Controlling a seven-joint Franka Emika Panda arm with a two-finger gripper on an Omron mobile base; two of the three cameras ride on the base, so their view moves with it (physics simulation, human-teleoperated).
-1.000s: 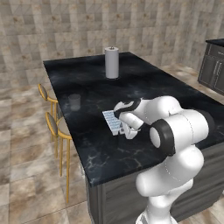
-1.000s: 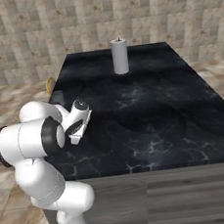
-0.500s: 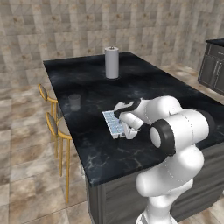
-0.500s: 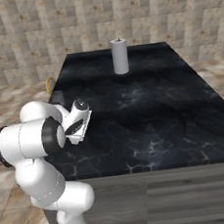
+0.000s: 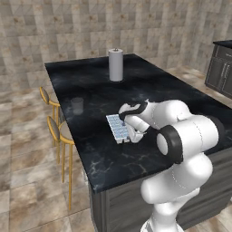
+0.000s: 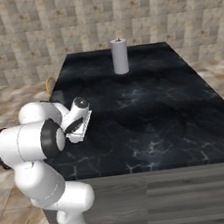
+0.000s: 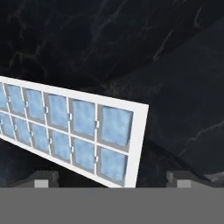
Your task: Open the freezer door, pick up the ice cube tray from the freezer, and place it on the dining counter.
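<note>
Black marble dining counter [image 5: 90, 77]; ice cube tray [image 5: 118, 128] flat, unlabelled; gripper [image 5: 132, 137] spread.

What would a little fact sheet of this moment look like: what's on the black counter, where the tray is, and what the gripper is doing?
surface: dining counter, glossy black marble with white veins
ice cube tray: ice cube tray lies flat on the counter near its left edge
gripper: gripper open, fingertips wide apart on either side of the tray's end, not clamping it
other item: grey cylinder standing upright at the far end
beside counter: gold-framed stools along the left side
</note>
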